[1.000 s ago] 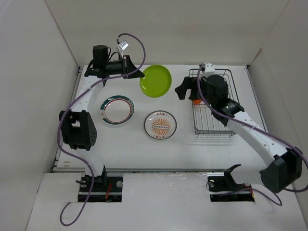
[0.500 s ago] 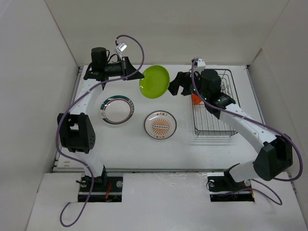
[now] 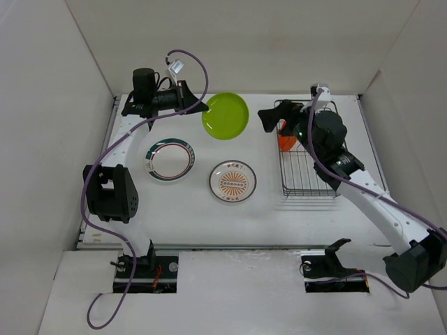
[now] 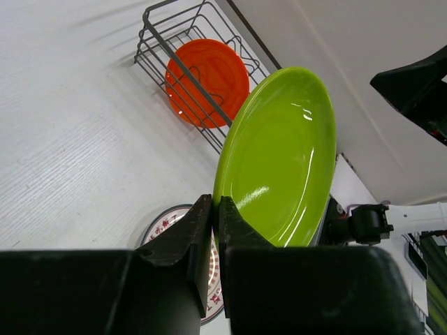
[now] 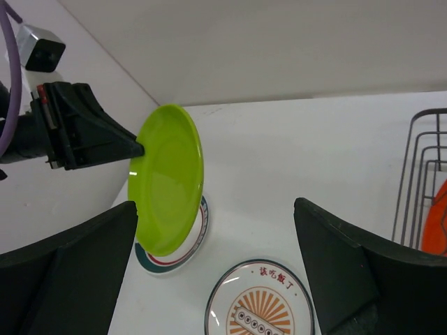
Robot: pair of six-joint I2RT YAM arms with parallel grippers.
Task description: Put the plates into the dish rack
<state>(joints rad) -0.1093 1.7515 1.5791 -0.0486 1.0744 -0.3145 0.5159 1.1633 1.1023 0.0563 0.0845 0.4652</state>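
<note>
The lime green plate (image 3: 225, 116) hangs tilted above the back of the table, and my left gripper (image 3: 201, 109) is shut on its left rim. In the left wrist view both fingers (image 4: 237, 230) pinch that plate (image 4: 279, 153) at the edge. My right gripper (image 3: 272, 120) stands wide open with nothing in it, just right of the green plate (image 5: 167, 185), at the dish rack's (image 3: 311, 188) left end. The orange plate (image 3: 285, 142) stands in the rack. The green-and-red-rimmed plate (image 3: 168, 160) and the sunburst plate (image 3: 232, 181) lie flat on the table.
White walls enclose the table on the left, back and right. The rack (image 4: 150, 42) holds the orange plate (image 4: 207, 82) near its tined end. Bare table lies between the sunburst plate (image 5: 262, 307) and the rack wires (image 5: 412, 167).
My right gripper swung left toward the green plate, then drew back right over the rack's end. The left gripper kept hold of the green plate, barely moving.
</note>
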